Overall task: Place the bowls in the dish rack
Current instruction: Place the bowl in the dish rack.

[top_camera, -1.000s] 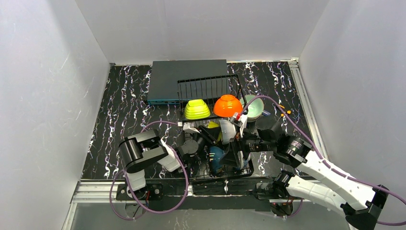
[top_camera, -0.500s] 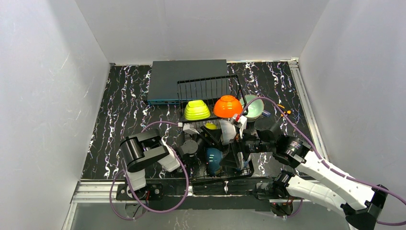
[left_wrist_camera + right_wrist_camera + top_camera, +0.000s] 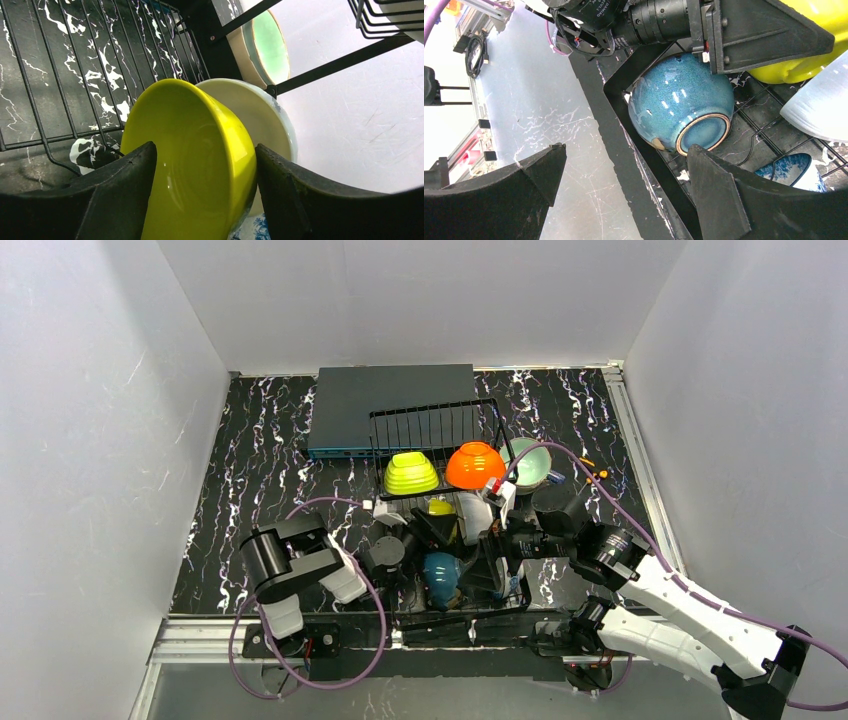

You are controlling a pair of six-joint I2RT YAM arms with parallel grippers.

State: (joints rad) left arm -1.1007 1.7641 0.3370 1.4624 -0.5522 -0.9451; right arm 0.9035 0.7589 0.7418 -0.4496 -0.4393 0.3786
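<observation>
in the last second my right gripper (image 3: 626, 147) has stayed open near the teal bowl (image 3: 674, 100). from above, more of its glaze shows than did a moment ago. it lies tipped on its side in the near corner of the dish rack (image 3: 430, 425), foot ring facing my right wrist camera. that gripper's jaws are spread wide with nothing between them, so i count the teal bowl as placed. my left gripper (image 3: 202, 150) has drawn back slightly toward its own side, and the yellow bowl (image 3: 190, 165) has come with it, showing more clearly from overhead. the jaws sit against either side of the yellow bowl, so i read it as gripped, though the contact itself is hard to make out. it is low inside the rack, tilted, with the white bowl (image 3: 260, 115) just behind it and seemingly touching. on the back tier the lime green bowl (image 3: 411, 472) and orange bowl (image 3: 475, 464) sit upside down side by side, the mint bowl (image 3: 530, 465) at the rack's right end. a patterned bowl (image 3: 791, 167) is also in the lower rack. most bowls look loaded, and the yellow one is the piece in hand. my worry is knocking the white bowl while seating it.
</observation>
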